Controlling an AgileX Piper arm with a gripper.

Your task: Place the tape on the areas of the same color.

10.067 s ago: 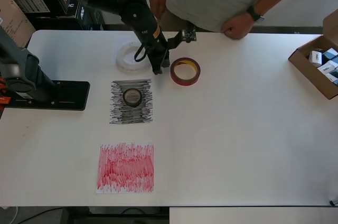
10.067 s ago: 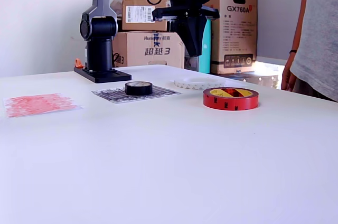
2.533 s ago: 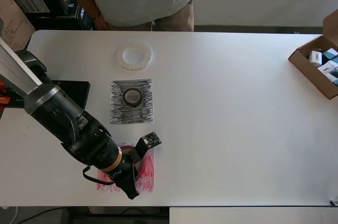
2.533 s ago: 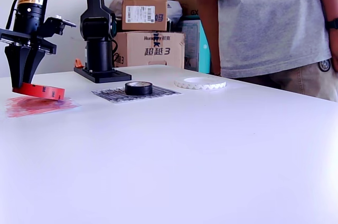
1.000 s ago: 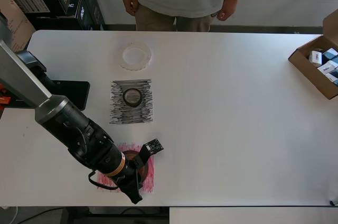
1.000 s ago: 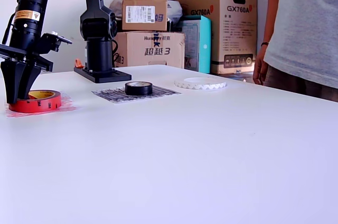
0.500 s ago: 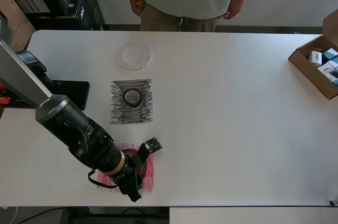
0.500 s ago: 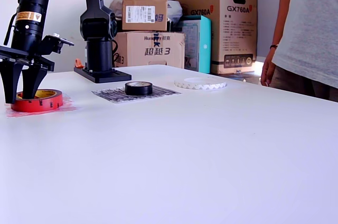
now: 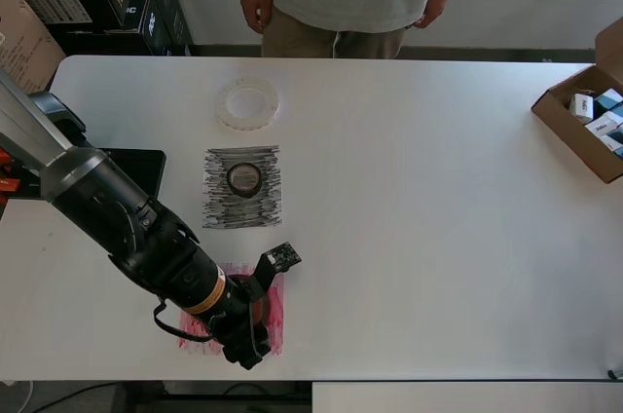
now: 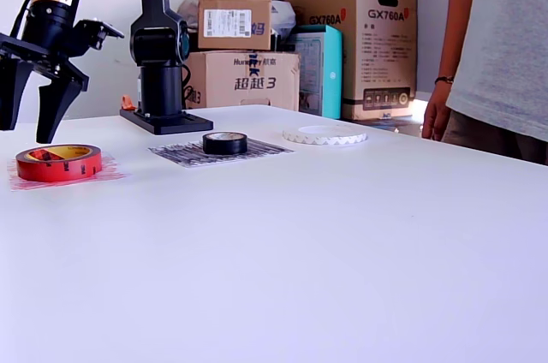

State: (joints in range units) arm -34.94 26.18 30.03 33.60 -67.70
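Lifting my claw (image 10: 26,127) off the red tape (image 10: 58,162), fingers now spread and empty, I see it lying on the red sheet (image 10: 103,172) at the desk's (image 9: 438,238) 7 o'clock, so this color is done.

overhead view: camera high above white table (image 9: 438,238), looks straight down, takes in whole tabletop, standing person at far edge. exterior view: camera low, near tabletop level, close to table (image 10: 325,252) edge, faces across surface toward stacked cardboard boxes (image 10: 248,46). shared by both: open black gripper (image 9: 248,335) (image 10: 27,115), flat red tape roll with yellowish core (image 10: 58,163) just below it, mostly hidden under arm from overhead, red-scribbled paper sheet (image 9: 274,320) (image 10: 98,175) beneath.
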